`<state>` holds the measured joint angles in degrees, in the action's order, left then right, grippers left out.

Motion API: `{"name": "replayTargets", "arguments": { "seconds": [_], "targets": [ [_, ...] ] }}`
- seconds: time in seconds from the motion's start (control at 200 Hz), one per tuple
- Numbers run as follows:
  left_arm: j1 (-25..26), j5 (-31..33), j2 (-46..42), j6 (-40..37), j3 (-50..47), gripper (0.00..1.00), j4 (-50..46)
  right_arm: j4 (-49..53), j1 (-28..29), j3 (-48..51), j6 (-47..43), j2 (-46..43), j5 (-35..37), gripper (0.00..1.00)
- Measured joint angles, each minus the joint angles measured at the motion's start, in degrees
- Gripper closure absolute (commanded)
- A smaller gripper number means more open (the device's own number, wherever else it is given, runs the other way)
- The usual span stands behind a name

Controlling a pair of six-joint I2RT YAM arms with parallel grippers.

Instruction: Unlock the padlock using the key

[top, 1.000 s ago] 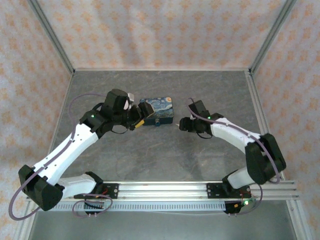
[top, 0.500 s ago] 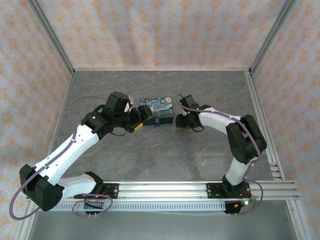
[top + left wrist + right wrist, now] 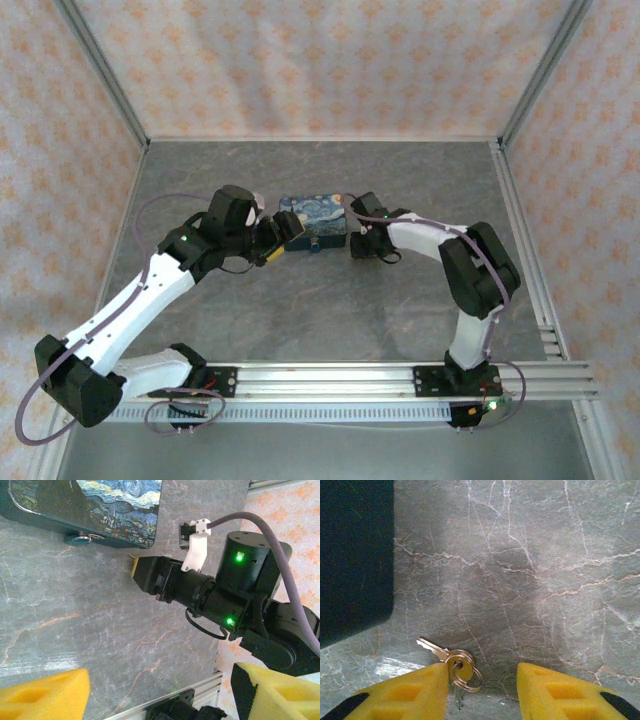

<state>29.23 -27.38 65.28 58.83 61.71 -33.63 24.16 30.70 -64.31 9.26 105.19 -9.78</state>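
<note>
We find the key (image 3: 435, 649) lying flat on the grey marbled table (image 3: 555, 555), right at the mouth of the right gripper (image 3: 482, 687). The gripper's yellow fingers (image 3: 410, 692) stand apart with nothing clamped between them. The key's head and its ring (image 3: 466, 674) sit against the inner edge of the finger on the left of the right wrist view, and we cannot tell whether they touch it. The blade points away from the gripper towards the dark blue tin (image 3: 355, 555), which is near the key but apart from it. The rest of the gap between the fingers is bare table. The left gripper (image 3: 160, 682) is spread wide and empty, and in the top view it sits just beside the tin's left end.
</note>
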Motion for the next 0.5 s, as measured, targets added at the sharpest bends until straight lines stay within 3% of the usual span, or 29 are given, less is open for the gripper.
{"name": "replayTargets", "arguments": {
  "seconds": [0.25,0.5],
  "targets": [
    [0.0,0.7,-1.3,0.0,-1.0,0.24,0.0,0.7,0.9,-0.5,-0.9,0.6,2.6,0.67],
    [0.0,0.9,-1.5,0.0,-1.9,0.25,0.0,1.4,2.5,-1.6,-2.1,1.7,6.6,0.82]
  ]
}}
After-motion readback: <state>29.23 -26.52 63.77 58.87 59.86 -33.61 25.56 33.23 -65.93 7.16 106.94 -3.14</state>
